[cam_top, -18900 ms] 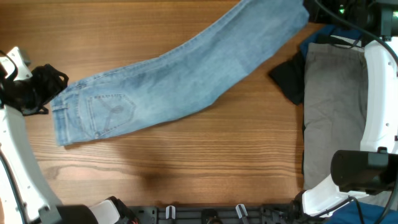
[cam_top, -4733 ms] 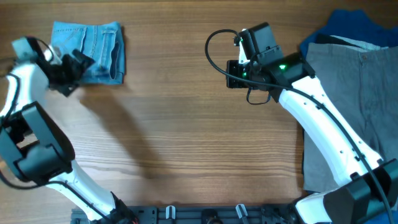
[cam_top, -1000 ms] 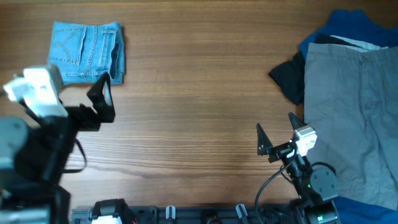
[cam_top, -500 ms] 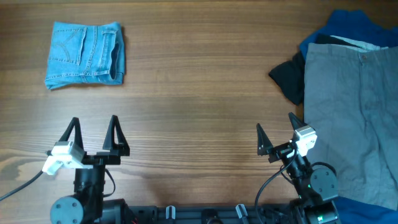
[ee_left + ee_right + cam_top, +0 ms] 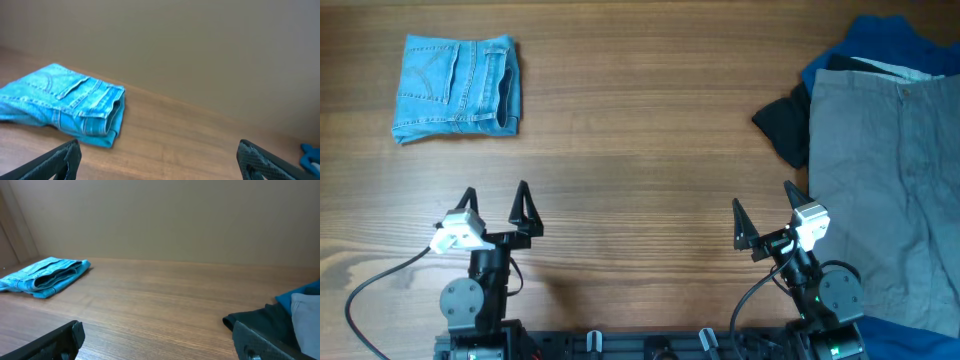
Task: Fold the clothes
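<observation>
The light blue jeans (image 5: 457, 84) lie folded into a compact rectangle at the table's far left corner; they also show in the left wrist view as a jeans bundle (image 5: 65, 104) and far off as the jeans (image 5: 44, 276) in the right wrist view. My left gripper (image 5: 495, 208) sits near the front edge, left of centre, open and holding nothing, well short of the jeans. My right gripper (image 5: 762, 218) rests near the front edge on the right, open and holding nothing. In the wrist views the left gripper (image 5: 160, 160) and right gripper (image 5: 157, 340) show wide-spread fingertips over bare wood.
Grey trousers (image 5: 885, 180) cover the table's right side, with a dark blue garment (image 5: 880, 45) behind them and a black garment (image 5: 785, 125) at their left edge. Bare wooden tabletop (image 5: 640, 150) lies between the jeans and this pile.
The left arm has drawn back from beside the folded jeans to the front edge and settled a little to the right. The right arm has also drawn back and opened, and the jeans, stretched out earlier, are now folded.
</observation>
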`<state>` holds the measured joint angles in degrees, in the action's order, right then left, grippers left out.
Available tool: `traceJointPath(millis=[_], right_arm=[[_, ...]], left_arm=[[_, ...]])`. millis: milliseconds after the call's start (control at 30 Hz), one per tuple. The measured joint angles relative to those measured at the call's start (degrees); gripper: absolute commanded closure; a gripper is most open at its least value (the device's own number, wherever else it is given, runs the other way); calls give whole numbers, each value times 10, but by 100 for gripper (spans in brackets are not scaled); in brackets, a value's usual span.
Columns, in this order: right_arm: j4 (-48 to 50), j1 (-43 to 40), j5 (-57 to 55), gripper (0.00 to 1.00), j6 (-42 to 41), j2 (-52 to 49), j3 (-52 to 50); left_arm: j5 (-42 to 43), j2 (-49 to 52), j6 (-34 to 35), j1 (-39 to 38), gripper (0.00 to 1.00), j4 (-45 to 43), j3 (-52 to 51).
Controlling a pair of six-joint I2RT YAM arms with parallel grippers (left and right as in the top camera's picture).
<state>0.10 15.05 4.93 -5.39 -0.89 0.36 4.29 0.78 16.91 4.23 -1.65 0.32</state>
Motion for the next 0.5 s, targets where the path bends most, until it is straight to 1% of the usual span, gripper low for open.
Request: traceJointPath(millis=[100, 500], right_arm=[[0, 0, 0, 0, 0, 0, 0], [0, 0, 0, 0, 0, 0, 0]], left_arm=[[0, 0, 0, 0, 0, 49, 0], [-2, 1, 0, 0, 0, 51, 0]])
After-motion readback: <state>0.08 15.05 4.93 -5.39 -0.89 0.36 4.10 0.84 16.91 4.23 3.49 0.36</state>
